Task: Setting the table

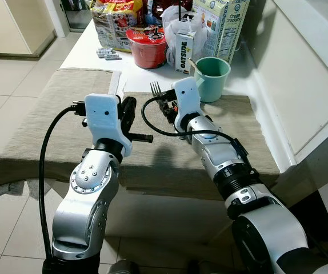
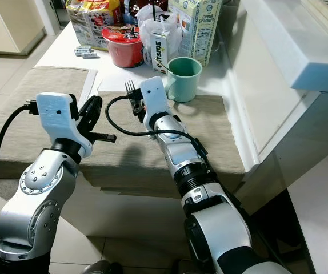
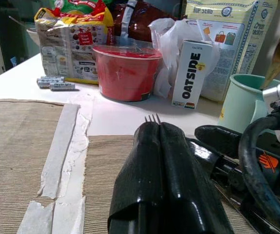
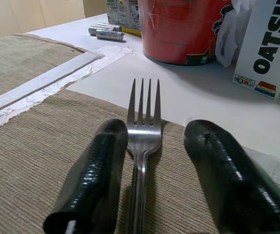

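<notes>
A silver fork lies with its tines pointing toward the red bowl, low over the beige placemat. My right gripper is open around it: the fork rests against one finger, with a clear gap to the other. From the head, the tines poke out past the right gripper. My left gripper is shut with nothing in it, hovering just left of the right one over the same mat, also seen as the left gripper.
Behind the mat stand a mint mug with a gold spoon, an Oatside carton, a red bowl, a cracker box, snack bags and batteries. A second mat lies left. A white counter borders the right.
</notes>
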You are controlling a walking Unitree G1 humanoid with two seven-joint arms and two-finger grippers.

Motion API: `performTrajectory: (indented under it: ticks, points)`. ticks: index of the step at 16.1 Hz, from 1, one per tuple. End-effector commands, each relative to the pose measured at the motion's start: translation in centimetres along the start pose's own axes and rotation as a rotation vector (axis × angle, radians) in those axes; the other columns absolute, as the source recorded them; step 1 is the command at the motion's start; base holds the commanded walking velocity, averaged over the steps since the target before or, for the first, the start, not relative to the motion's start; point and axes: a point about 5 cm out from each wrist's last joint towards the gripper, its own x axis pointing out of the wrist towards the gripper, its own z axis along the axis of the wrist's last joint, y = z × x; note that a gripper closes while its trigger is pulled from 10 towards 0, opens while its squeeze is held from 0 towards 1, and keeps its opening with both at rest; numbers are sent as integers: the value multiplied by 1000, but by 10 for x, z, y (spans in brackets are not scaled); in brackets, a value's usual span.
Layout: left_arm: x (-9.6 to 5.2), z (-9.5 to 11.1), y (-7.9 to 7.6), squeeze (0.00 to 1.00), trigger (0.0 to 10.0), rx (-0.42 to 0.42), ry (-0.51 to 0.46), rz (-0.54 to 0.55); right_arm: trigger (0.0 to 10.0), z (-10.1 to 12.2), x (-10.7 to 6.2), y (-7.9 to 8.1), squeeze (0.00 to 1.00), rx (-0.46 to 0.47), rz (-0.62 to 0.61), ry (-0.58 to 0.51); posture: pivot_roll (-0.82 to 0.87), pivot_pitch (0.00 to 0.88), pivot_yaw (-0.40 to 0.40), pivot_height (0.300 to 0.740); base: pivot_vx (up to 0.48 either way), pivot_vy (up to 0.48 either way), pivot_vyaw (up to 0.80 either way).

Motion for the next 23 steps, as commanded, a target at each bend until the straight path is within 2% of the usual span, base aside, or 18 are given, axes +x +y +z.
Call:
performTrajectory:
  ticks: [1,5,6,7,8,10,12,14,18,23]
  points:
    - [0,-2,-2,0,10000,4,7,-15,10000,-1,0,1,1000,0,6,11,-8,78,16,740,0,0,0]
    - [1,-1,-1,0,10000,9,2,-11,10000,-3,3,1,1000,13,6,25,7,61,14,740,0,0,0]
    - [1,-2,1,0,10000,13,3,-9,10000,-3,4,-1,1000,38,-32,46,7,46,13,740,0,0,0]
    - [1,-1,2,0,10000,16,2,-10,10000,4,7,-3,894,59,-38,49,7,40,14,740,0,0,0]
    - [1,-1,2,0,10000,18,0,-10,10000,10,9,-4,0,69,-36,45,7,38,14,740,0,0,0]
    - [3,0,3,0,10000,24,-5,-12,10000,27,15,-11,0,134,-44,43,11,28,16,740,0,0,0]
    - [4,2,2,0,10000,27,-9,-16,10000,19,16,-13,0,128,-65,108,16,26,17,740,0,0,0]
    - [4,3,3,0,10000,30,-11,-17,10000,4,15,-9,0,145,-64,180,22,30,17,740,0,0,0]
    - [1,4,4,0,10000,33,-4,-12,10000,-13,12,2,0,152,-37,252,32,48,21,740,0,0,0]
    - [-3,3,5,0,10000,37,7,-12,10000,-40,4,2,0,144,-66,340,44,72,25,740,0,0,0]
